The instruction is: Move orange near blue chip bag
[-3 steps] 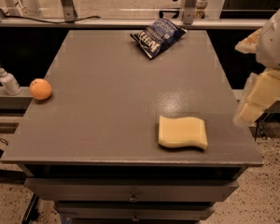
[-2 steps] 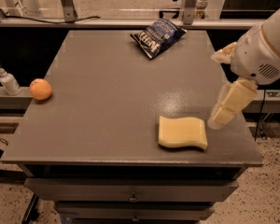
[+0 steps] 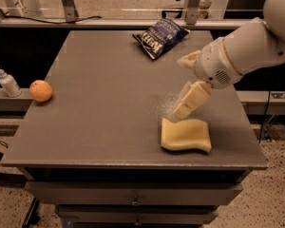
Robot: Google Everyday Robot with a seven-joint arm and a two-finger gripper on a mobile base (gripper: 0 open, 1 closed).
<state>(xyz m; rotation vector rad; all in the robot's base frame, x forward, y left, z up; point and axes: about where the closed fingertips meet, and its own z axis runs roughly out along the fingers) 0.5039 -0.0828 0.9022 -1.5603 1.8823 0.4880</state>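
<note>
Gripper (image 3: 187, 102) low over the right side of the table (image 3: 104, 118), just above the sponge (image 3: 186, 135), nothing seen in the claw, its jaws fully open; orange (image 3: 41, 90) untouched at the left edge, well apart from the gripper and from the blue chip bag (image 3: 160, 37) at the back. Could catch the sponge on a low sweep leftward and drag it along. Could also knock the round orange off the edge toward the bottle (image 3: 8, 81) with a slightly off approach, or lose it rolling once released beside the bag.
</note>
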